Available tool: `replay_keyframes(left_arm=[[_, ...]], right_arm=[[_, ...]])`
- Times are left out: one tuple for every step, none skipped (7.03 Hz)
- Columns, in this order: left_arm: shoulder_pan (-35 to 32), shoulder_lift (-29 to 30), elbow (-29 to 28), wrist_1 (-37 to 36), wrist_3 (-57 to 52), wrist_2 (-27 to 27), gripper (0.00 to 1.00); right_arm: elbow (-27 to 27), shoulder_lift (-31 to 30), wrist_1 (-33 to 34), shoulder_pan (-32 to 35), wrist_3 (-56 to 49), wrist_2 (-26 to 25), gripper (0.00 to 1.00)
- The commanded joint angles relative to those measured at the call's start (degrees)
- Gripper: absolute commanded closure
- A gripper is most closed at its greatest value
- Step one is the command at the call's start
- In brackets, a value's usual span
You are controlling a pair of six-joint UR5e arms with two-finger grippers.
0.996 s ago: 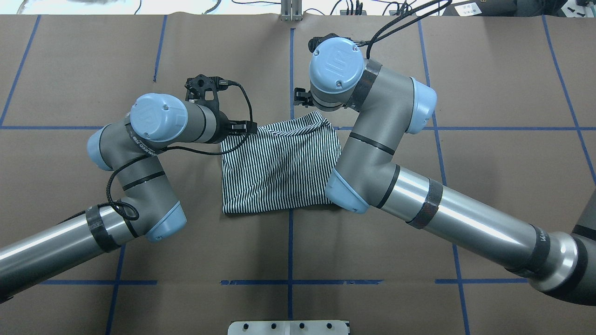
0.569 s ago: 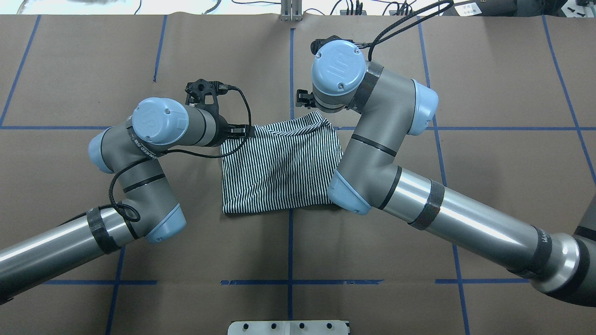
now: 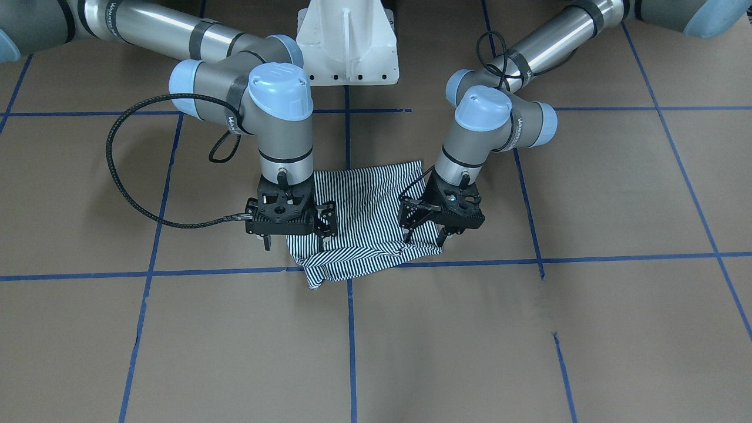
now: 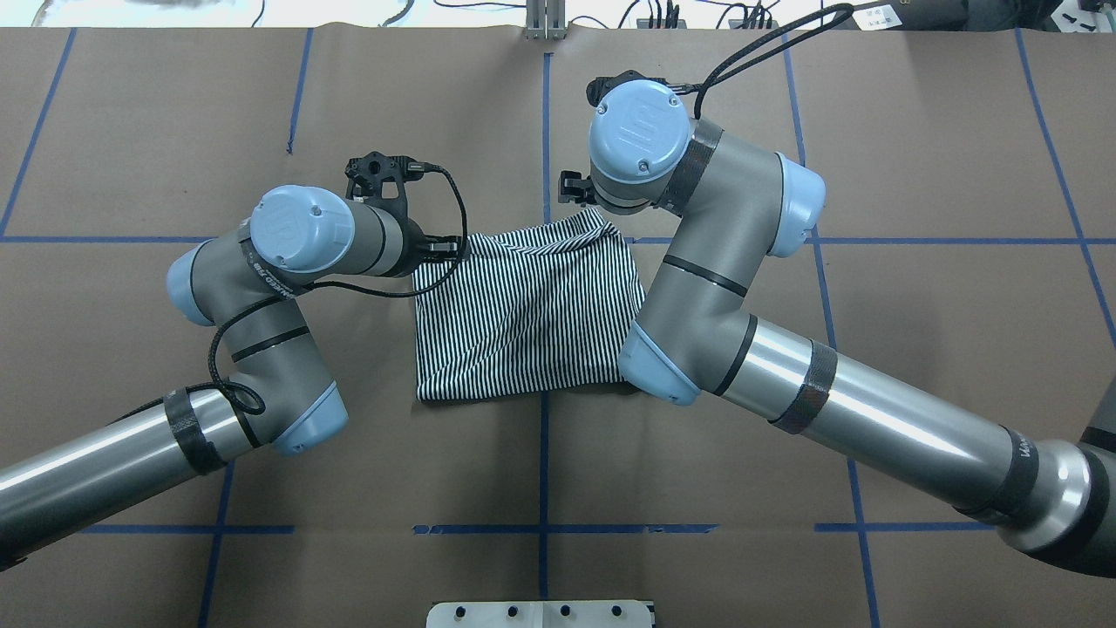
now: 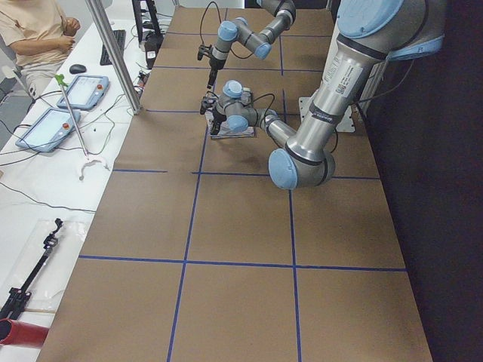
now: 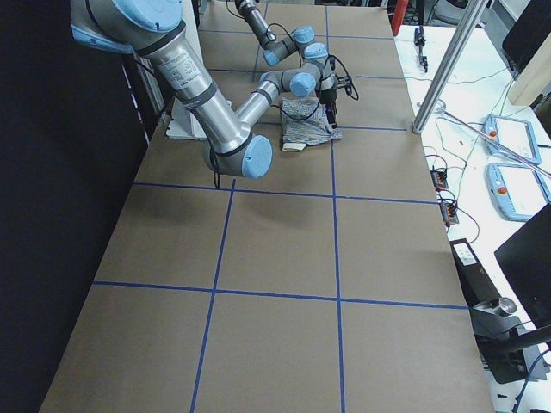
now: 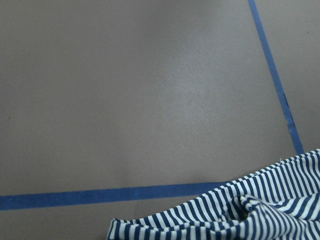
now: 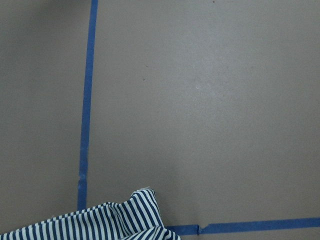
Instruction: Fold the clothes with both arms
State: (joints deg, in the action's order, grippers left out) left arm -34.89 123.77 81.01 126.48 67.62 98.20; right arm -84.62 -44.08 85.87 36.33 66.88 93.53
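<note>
The striped polo shirt [image 4: 523,314] lies folded into a rough rectangle at the table's middle, its far edge rumpled [image 3: 364,255]. My left gripper [image 3: 424,233] hangs open just over the shirt's far left corner, holding nothing; from overhead it [image 4: 443,247] is at the shirt's edge. My right gripper [image 3: 295,234] is open over the far right corner, empty; overhead [image 4: 573,184] only a bit of it shows past the wrist. Each wrist view shows only a shirt corner [image 7: 240,220] [image 8: 105,222] on brown paper, no fingers.
Brown paper with blue tape lines [image 4: 543,131] covers the table. The white pedestal base [image 3: 346,41] stands at the robot's side. A white bench with tablets [image 5: 49,124] and a seated operator [image 5: 30,30] lies beyond the far edge, behind a metal post [image 5: 113,53].
The left gripper has come down a little at the shirt's edge. The right wrist has shifted slightly right. The shirt has not moved.
</note>
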Motion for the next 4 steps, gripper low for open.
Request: replay_keyframes(left_arm=[[0.00,-0.11,-1.02,0.08,0.14,-1.59,0.41],[0.00,-0.20,-1.03,-0.01,0.14,-1.70,0.54],[0.00,-0.29,-0.94,-0.01,0.14,-1.70,0.70],[0.00,-0.55,-0.94,-0.01,0.06,-1.79,0.91]], right_arm=[[-0.02,-0.22,0.00,-0.03,-0.09,-0.01,0.00],[-0.02,-0.22,0.00,-0.03,-0.09,-0.01,0.00],[0.07,-0.22,0.00,-0.03,-0.09,-0.01,0.00],[0.07,-0.22,0.00,-0.03,-0.09,-0.01,0.00]])
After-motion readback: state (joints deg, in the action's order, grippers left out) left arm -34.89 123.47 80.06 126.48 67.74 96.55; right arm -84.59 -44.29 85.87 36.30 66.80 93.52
